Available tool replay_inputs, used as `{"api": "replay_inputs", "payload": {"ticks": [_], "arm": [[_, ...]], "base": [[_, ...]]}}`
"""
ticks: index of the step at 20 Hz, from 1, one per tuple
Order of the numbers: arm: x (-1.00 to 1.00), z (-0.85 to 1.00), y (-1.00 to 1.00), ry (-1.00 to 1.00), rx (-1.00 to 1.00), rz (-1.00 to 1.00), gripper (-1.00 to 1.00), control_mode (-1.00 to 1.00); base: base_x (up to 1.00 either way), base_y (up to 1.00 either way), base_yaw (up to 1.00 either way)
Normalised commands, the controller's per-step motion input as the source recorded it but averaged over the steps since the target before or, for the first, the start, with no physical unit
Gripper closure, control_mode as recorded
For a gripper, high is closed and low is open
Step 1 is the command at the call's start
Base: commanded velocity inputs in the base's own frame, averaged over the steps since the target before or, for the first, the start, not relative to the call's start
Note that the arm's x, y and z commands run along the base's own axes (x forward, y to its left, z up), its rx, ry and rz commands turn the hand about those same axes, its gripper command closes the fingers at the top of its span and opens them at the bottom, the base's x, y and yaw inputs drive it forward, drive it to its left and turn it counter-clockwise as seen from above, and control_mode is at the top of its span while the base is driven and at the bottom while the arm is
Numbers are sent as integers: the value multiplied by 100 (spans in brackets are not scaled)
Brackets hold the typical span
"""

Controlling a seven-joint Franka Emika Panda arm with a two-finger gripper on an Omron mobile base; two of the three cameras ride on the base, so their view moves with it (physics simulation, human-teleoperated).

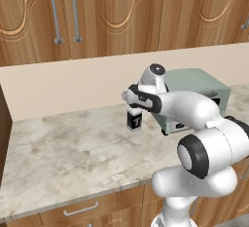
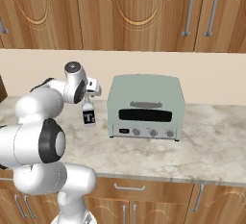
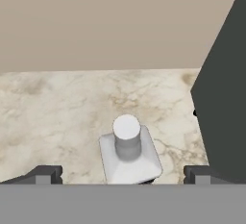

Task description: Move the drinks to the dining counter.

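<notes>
A short white bottle (image 1: pixel 134 120) with a black label, one of the drinks, stands upright on the marble worktop (image 1: pixel 73 148) just left of a toaster oven. My gripper (image 1: pixel 132 107) hangs directly above its cap, open and holding nothing. From the right base view, the bottle (image 2: pixel 89 116) sits under the gripper (image 2: pixel 89 98). In the hand view the bottle (image 3: pixel 129 153) lies centred between the two spread fingertips (image 3: pixel 45 174) of the gripper (image 3: pixel 122 175), with wide gaps on both sides. The dining counter is out of view.
A pale green toaster oven (image 2: pixel 144 105) stands close to the bottle's right, its dark side (image 3: pixel 226 98) near the right finger. Wooden cabinets (image 1: pixel 97 11) hang over a beige back wall. Bare worktop (image 2: pixel 211 146) stretches left of the bottle and in front of it.
</notes>
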Motion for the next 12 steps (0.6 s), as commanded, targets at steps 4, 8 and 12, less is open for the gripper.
{"api": "replay_inputs", "payload": {"ticks": [4, 8, 12], "arm": [[25, -6, 1, 0, 0, 0, -100, -100], [25, -8, 2, 0, 0, 0, -100, -100], [24, -14, 4, 0, 0, 0, -100, -100]], "base": [[0, 0, 0], [0, 0, 0], [0, 0, 0]]}}
